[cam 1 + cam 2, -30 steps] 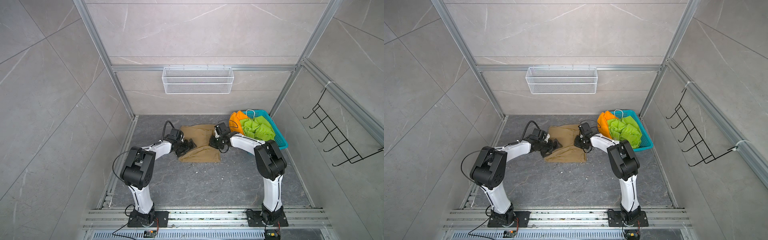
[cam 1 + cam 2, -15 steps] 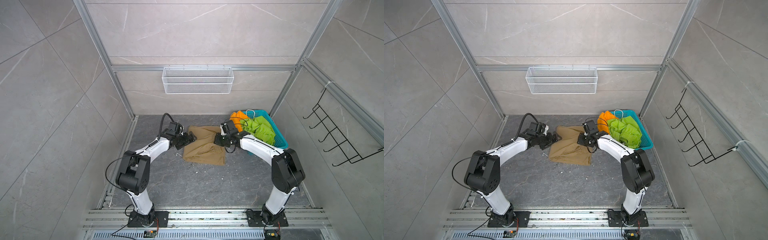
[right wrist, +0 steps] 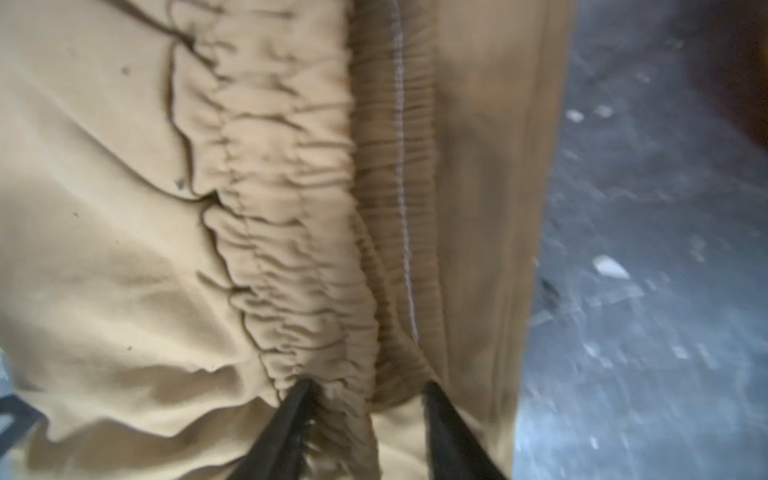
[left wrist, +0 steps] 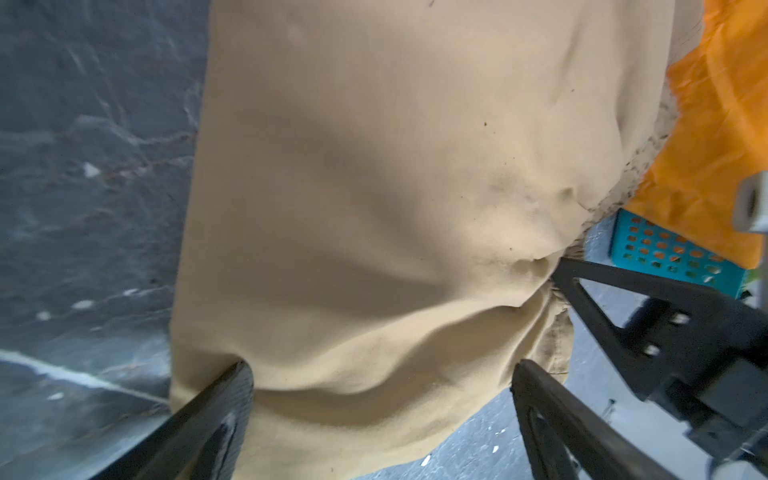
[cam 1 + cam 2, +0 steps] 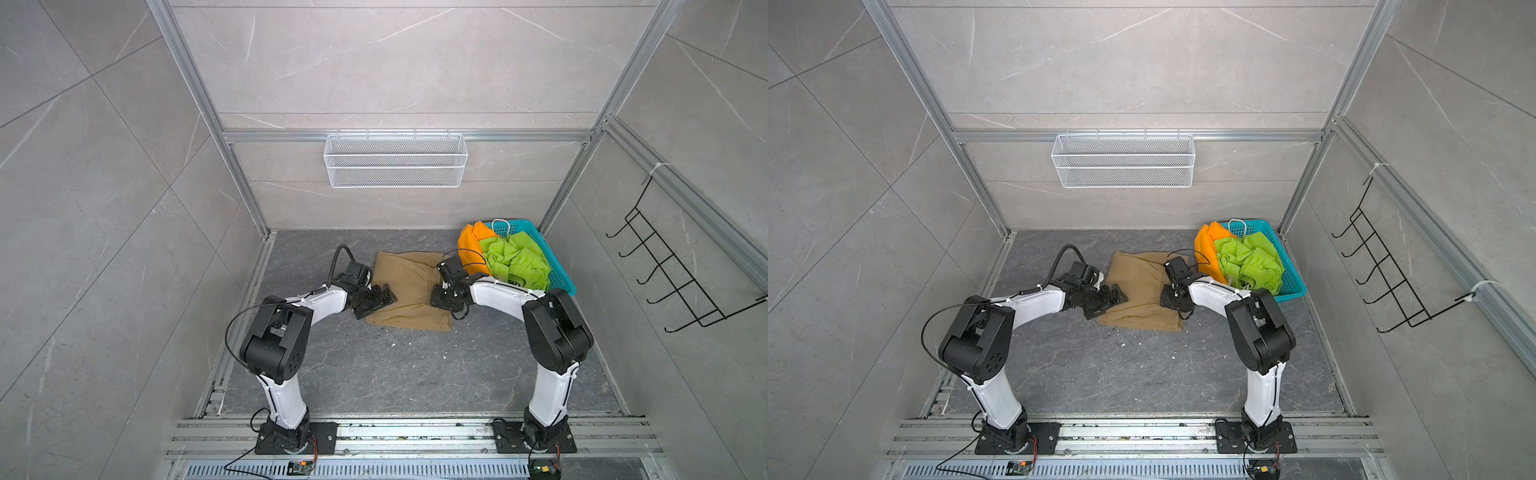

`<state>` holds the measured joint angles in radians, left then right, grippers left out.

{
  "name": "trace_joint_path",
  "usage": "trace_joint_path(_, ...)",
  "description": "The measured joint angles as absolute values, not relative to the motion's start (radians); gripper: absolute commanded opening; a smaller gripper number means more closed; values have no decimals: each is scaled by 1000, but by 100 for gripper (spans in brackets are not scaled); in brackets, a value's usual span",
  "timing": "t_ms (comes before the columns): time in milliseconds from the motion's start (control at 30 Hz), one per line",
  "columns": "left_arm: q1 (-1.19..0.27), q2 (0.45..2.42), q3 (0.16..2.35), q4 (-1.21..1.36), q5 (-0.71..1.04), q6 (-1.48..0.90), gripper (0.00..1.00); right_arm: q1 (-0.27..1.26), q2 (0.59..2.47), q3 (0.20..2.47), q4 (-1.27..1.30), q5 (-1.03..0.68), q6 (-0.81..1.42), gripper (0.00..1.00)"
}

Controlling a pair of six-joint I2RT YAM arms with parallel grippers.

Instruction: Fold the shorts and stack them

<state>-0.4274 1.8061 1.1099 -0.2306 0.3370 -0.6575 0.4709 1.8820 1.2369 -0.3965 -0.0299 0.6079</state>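
The khaki shorts (image 5: pixel 409 291) (image 5: pixel 1142 291) lie folded on the grey floor between both arms. My left gripper (image 5: pixel 380 300) (image 5: pixel 1111 300) (image 4: pixel 382 395) stands wide open over their left edge, with tan cloth under and between its fingers. At the right edge, my right gripper (image 5: pixel 434 297) (image 5: pixel 1165 299) (image 3: pixel 368 415) has its jaws parted around the gathered waistband (image 3: pixel 299 249), and the cloth sits loose between them. The orange shorts (image 5: pixel 471 245) (image 4: pixel 715 124) and the lime green shorts (image 5: pixel 515 262) (image 5: pixel 1250 262) are heaped in the teal basket (image 5: pixel 559 274) (image 4: pixel 665 249).
The teal basket stands in the far right corner, close behind my right wrist. A white wire basket (image 5: pixel 395 160) hangs on the back wall and a black hook rack (image 5: pixel 673 266) on the right wall. White crumbs (image 5: pixel 392 344) dot the floor in front of the shorts.
The right jaws, shut on the khaki waistband before, have parted. Both grippers have come a little nearer the front, and the khaki shorts lie flat on the floor.
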Motion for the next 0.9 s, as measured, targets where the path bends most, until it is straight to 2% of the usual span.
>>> trace_joint_path(100, -428, 1806, 1184, -307, 262, -583, 99, 466, 1805, 1234, -423, -24, 593, 96)
trace_joint_path(133, -427, 1806, 1217, -334, 233, -552, 99, 462, 1773, 1234, -427, -25, 585, 100)
trace_joint_path(267, -408, 1834, 1377, -442, 162, -451, 98, 440, 1674, 1234, -441, -22, 579, 100)
trace_joint_path(400, -373, 1925, 1512, -499, 162, -393, 97, 423, 1644, 1218, -448, -23, 578, 100)
trace_joint_path(767, -342, 2117, 1583, -622, 257, -366, 93, 395, 1590, 1093, -448, -60, 579, 100)
trace_joint_path(833, -342, 2121, 1588, -625, 274, -366, 85, 390, 1575, 1085, -444, -68, 579, 100)
trace_joint_path(900, -342, 2133, 1590, -626, 293, -368, 62, 385, 1565, 1082, -443, -76, 579, 100)
